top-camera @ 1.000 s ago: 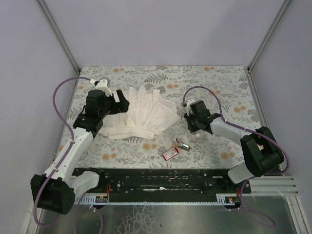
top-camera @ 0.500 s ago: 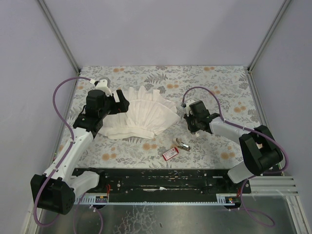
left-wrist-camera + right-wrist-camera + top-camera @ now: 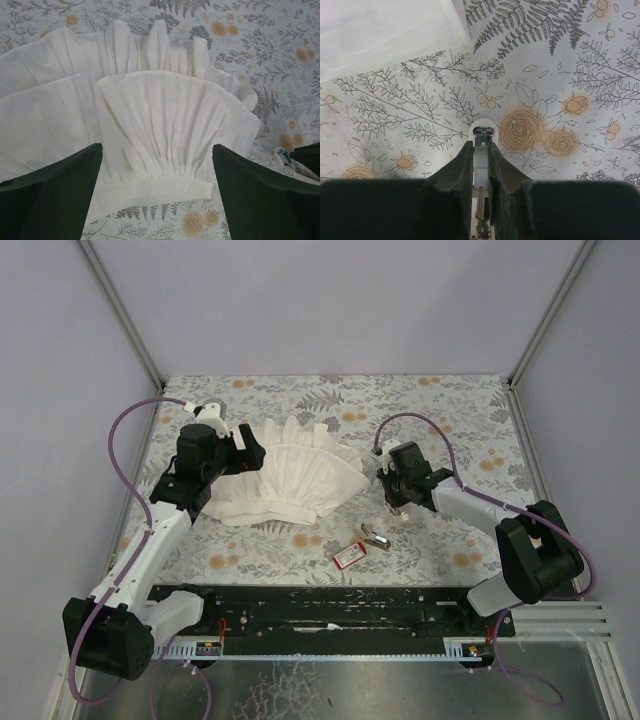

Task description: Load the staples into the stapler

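Two things worry me here. First, the right gripper [image 3: 480, 148] is pinched tight on a thin pale piece [image 3: 483, 132] with a rounded tip and a small dark slot in it. It's the stapler. It's a skinny edge-on hold, so my guess is the piece could twist or slide out between the fingers on any sideways nudge. If it does carry staples, they'd scatter over the floral table cover [image 3: 455, 420] and be a pain to find.

Second, the staples are lying loose near the middle of the table, near and slightly left of that gripper, and nothing is holding them. They're tiny, so anything pushed into them would probably just shove them along.

The red staple box [image 3: 349, 555] is just beside the staples on its near-left. I can't see whether there are staples inside.

The left gripper [image 3: 243, 447] hangs wide open over the white pleated cloth [image 3: 295, 480], well off to the left, so it isn't bracing anything. The cloth's right edge is close to the right gripper, so it could snag there too.
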Action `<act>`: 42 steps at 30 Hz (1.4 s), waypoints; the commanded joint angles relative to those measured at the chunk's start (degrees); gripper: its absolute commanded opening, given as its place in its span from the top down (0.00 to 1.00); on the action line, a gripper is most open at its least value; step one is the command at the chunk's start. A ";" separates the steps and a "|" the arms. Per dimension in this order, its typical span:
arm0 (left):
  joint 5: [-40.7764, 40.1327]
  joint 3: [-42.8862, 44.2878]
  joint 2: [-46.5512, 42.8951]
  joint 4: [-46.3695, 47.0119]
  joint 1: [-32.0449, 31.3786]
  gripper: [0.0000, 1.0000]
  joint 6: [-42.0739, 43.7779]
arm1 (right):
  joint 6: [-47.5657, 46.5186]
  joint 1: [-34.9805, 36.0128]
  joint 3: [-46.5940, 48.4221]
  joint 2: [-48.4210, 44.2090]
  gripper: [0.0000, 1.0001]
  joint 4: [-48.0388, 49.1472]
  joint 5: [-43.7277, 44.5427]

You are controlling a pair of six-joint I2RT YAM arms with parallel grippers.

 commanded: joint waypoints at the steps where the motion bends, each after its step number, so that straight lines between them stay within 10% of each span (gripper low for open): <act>1: 0.91 0.17 -0.36 3.05 -0.14 0.11 1.38 | -0.84 -0.45 2.01 -1.14 0.83 -0.53 0.87; 42: 1.14 0.21 -1.11 2.97 -0.11 0.11 1.64 | -0.82 -0.99 0.92 3.20 0.83 -0.32 1.66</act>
